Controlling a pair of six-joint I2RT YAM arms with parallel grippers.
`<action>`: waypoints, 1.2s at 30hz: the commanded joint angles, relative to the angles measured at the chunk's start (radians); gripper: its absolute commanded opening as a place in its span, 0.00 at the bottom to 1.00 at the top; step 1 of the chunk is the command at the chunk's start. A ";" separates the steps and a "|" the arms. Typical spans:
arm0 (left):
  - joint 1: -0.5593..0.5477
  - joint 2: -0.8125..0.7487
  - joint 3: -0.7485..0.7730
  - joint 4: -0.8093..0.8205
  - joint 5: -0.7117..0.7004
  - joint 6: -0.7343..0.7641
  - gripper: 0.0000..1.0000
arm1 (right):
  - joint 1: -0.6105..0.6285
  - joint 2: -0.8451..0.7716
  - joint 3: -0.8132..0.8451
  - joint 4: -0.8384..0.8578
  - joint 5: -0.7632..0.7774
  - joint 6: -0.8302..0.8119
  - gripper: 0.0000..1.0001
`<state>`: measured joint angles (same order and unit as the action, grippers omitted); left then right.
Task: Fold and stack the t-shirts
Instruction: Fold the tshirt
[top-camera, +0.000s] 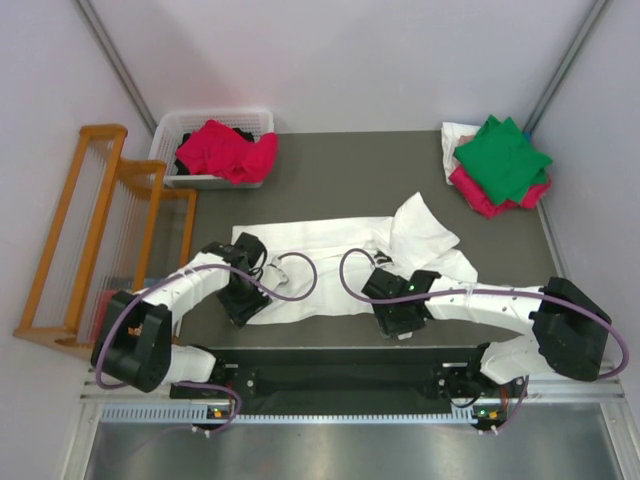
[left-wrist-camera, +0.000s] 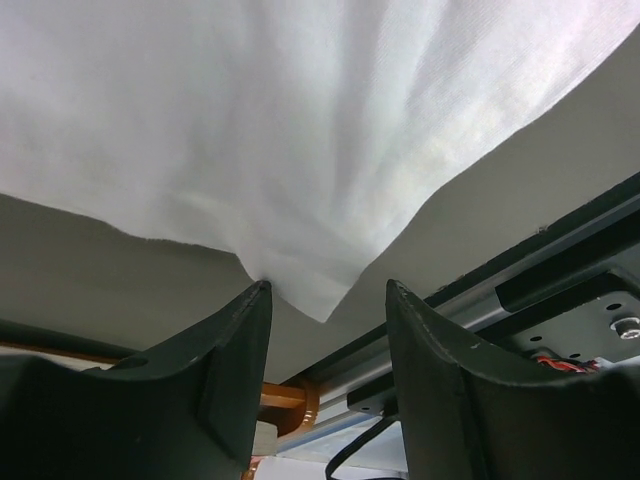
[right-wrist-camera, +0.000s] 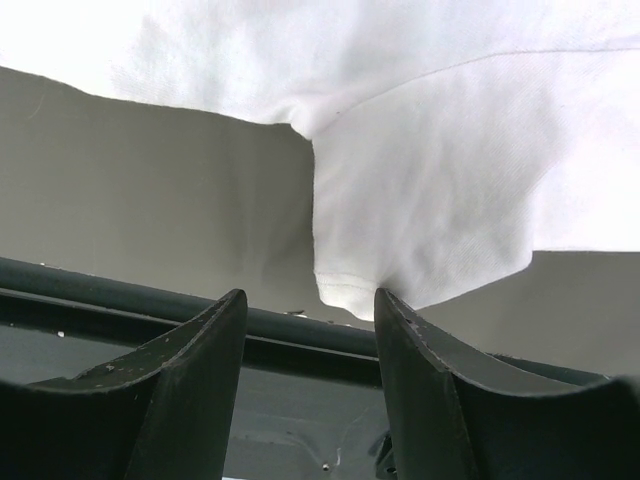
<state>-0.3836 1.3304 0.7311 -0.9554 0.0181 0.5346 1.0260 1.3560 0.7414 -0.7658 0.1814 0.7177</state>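
Work surface: a dark grey table (top-camera: 340, 170) walled in by pale panels, with the arm bases along its near edge.

Left gripper (left-wrist-camera: 325, 330): fingers (left-wrist-camera: 210, 380) apart. A loose corner of the white t-shirt (left-wrist-camera: 300, 130) dips into the gap and touches one fingertip. Nothing is clamped.

Right gripper (right-wrist-camera: 310, 310): fingers (right-wrist-camera: 440, 390) also apart. A stitched hem corner of the same shirt sits just ahead of the gap, not pinched.

In the overhead view, the left gripper (top-camera: 240, 300) and right gripper (top-camera: 398, 318) both stand at the near edge of the white t-shirt (top-camera: 330, 250). The shirt lies mid-table, long axis running left to right, parallel to the near edge. The cloth extends away from both claws toward the far side. Each arm is nearer its own end. One part is turned up at the right.

Judgement: the next move is a two-point pinch on the near hem, then a fold away from the bases. The left hold looks thin, on a corner only.

Beyond: a stack at the far right corner, green t-shirt (top-camera: 500, 155) over a crimson-pink t-shirt (top-camera: 480, 195). At the far left, a white slotted basket (top-camera: 215, 113) holds more crimson-pink cloth (top-camera: 225, 150). A wooden rack (top-camera: 90, 230) stands off the left edge.
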 joint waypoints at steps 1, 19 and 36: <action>-0.005 0.041 -0.016 0.043 0.010 0.015 0.53 | -0.014 -0.003 0.046 0.017 0.012 -0.009 0.54; -0.005 0.069 -0.016 0.092 0.025 -0.001 0.47 | -0.032 0.043 -0.040 0.095 0.010 -0.011 0.50; -0.003 0.044 -0.030 0.122 0.016 -0.010 0.47 | -0.049 0.083 -0.097 0.140 0.003 0.011 0.11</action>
<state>-0.3836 1.3983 0.7120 -0.8658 0.0288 0.5266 0.9859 1.3869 0.7002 -0.7101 0.2134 0.7059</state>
